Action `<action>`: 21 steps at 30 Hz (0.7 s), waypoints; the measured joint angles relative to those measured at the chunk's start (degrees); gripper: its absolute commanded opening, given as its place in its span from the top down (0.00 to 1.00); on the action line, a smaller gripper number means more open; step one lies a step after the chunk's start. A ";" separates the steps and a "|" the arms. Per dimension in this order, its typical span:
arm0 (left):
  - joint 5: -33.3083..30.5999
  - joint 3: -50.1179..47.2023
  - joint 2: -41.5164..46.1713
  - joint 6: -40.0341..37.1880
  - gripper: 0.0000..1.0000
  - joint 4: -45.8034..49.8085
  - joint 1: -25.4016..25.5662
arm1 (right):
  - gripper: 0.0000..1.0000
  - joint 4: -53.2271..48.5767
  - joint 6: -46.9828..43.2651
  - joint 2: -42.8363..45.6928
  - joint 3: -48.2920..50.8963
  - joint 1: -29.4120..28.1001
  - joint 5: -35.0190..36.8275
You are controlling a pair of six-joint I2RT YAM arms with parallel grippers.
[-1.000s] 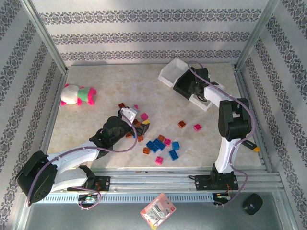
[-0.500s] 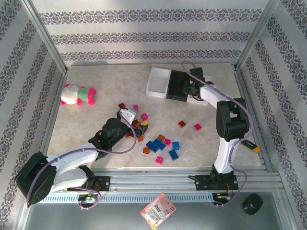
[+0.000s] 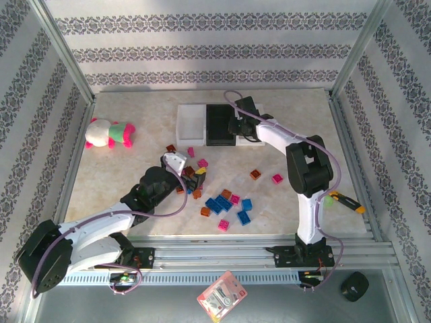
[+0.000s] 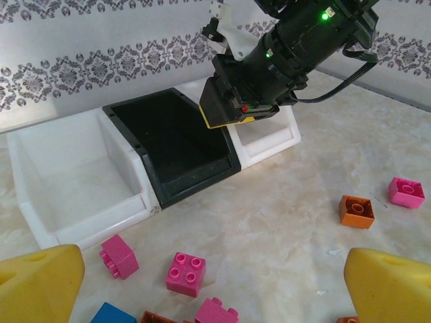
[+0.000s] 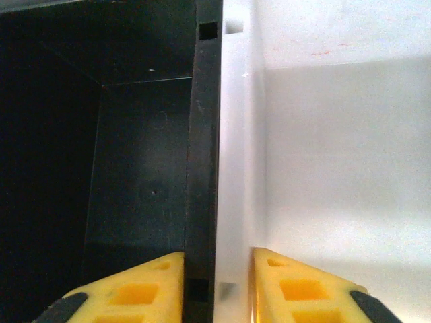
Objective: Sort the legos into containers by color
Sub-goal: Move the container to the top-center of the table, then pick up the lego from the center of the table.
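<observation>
Pale marbled tabletop (image 3: 128, 111), walls (image 3: 202, 50) papered in grey damask bands on three sides, a metal rail (image 3: 222, 250) along the near edge.

The containers (image 3: 202, 124) stand in a row at the far middle, walls touching: white, black, white. The right gripper (image 5: 217, 289) is on them. In its wrist view the yellow fingers (image 5: 135, 293) sit narrow, one pressed to the black wall and the other to the neighbouring white wall, so the pair is clamped between them.

The left gripper (image 4: 214, 286) is high over the mid-table scatter and spread wide, holding nothing, with bricks on the marble under the gap.

The legos (image 3: 222, 204) lie on the table between the arms. A blue bunch is nearest the rail, with pink and orange-brown pieces around it. One orange brick (image 3: 255, 174) and one pink brick (image 3: 277, 178) sit apart toward the right arm.

There is open room along the left edge. Bare marble runs from the plush toy (image 3: 109, 132) across to the first white container, and there is more along the right wall beyond the right arm.

From above, the right-hand white container is mostly covered by the gripper. The left wrist view shows more of it (image 4: 266, 138). Both grippers' fingers are cut off at the frame edges in their own views. Some bricks are tucked under the left wrist and cannot be counted. A small yellow-and-black object (image 3: 351, 203) at the right edge is too small to make out.
</observation>
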State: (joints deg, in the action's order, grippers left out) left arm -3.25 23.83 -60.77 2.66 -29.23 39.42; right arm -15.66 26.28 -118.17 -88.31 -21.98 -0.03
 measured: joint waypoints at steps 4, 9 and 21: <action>-0.46 0.09 0.20 1.09 0.01 2.93 0.02 | 0.44 -0.07 -1.20 0.68 -0.02 -0.02 -1.84; 3.50 1.05 0.20 -1.25 0.01 7.45 0.02 | 0.28 -0.31 -5.92 10.91 7.69 0.02 -2.95; 27.47 5.03 -7.69 -10.71 0.01 6.80 1.29 | 0.26 -14.32 -15.21 34.51 26.71 -0.07 -4.04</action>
State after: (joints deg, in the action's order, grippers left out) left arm 24.23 28.86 -68.47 -8.05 -22.44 40.71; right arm -29.98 11.07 -83.66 -61.60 -22.04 -4.08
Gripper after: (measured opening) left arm 0.992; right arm 0.736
